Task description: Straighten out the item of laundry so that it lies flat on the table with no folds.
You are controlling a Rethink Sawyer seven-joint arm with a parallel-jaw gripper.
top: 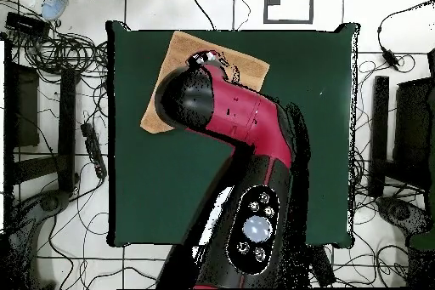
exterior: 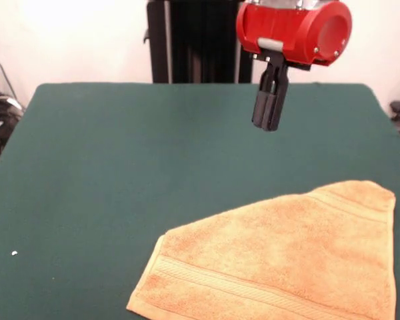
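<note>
The green table (exterior: 120, 167) fills the frame. The orange towel (exterior: 280, 260) lies at the lower right, maybe folded over. It looks soft and floppy; grab a corner. The gripper (exterior: 267, 125) hangs above, fingers closed, holding nothing.

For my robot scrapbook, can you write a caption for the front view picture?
Sawyer's shut gripper hangs above the green table, clear of the orange towel.

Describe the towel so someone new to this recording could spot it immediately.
Start at the big dark green table filling the front view, then look to its near right part, below the gripper hanging shut and apart above it. There lies the towel, an orange-tan terry cloth with ribbed bands, the only cloth item on the green.
</note>
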